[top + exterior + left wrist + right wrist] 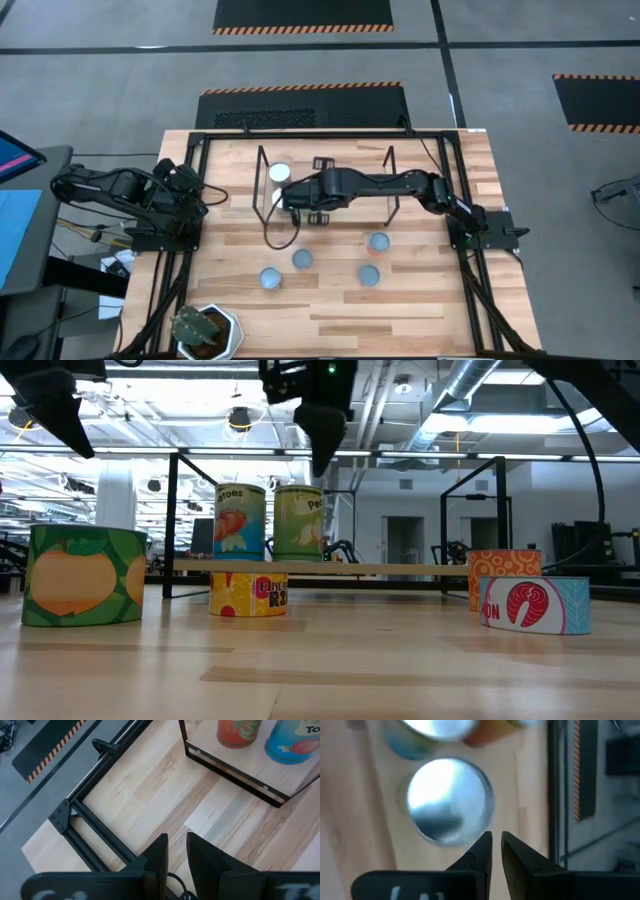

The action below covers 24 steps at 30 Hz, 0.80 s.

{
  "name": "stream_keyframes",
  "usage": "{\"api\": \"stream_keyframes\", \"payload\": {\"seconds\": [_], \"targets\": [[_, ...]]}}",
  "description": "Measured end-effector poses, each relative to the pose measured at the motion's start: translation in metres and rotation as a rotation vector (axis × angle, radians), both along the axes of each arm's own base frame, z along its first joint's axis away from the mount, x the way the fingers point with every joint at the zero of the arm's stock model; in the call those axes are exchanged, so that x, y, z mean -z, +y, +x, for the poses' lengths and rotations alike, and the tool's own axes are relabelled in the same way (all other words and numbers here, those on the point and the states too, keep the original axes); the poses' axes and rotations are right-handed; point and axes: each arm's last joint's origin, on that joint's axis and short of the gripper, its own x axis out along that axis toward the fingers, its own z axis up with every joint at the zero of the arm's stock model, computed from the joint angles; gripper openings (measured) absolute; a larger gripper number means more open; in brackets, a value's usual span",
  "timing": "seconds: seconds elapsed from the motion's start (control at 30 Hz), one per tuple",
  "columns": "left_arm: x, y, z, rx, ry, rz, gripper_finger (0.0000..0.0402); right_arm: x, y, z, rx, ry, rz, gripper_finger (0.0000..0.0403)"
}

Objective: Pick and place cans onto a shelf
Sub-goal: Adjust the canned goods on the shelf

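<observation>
The shelf [360, 165] is a low wood board with black wire ends in the middle of the table. Three cans stand on its left end, among them a white-topped one [279, 172] and a silvery-topped one [450, 800]; in the low view two of them are the blue-labelled can [240, 520] and the green-labelled can [298, 520]. My right gripper [496, 842] hovers above the silvery-topped can, pointing down at a slant, part open and empty [322, 455]. Several more cans stand on the table: [378, 241], [302, 259], [270, 278], [369, 275]. My left gripper [177, 852] waits part open over the table's left edge [196, 190].
A white pot with a green plant [205, 330] stands at the near left corner. The black table frame [95, 827] runs along the left edge under my left gripper. Bare wood lies between the shelf and the near cans.
</observation>
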Motion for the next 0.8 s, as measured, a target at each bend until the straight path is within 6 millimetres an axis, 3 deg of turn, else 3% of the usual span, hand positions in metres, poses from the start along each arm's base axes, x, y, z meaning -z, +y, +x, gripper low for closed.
{"api": "stream_keyframes", "payload": {"seconds": [0.3,0.47,0.8], "targets": [[0.000,0.000,0.000,-0.001,-0.001,0.015,0.0061,-0.001,0.024,-0.009,0.038,0.025,-0.062,0.0065],[0.000,0.000,0.000,0.000,-0.001,0.015,0.0061,-0.001,0.023,-0.010,0.082,0.008,-0.089,0.0065],[0.000,0.000,0.000,0.000,0.000,0.015,0.0061,0.000,0.057,0.017,-0.218,-0.154,0.154,0.0065]]}}
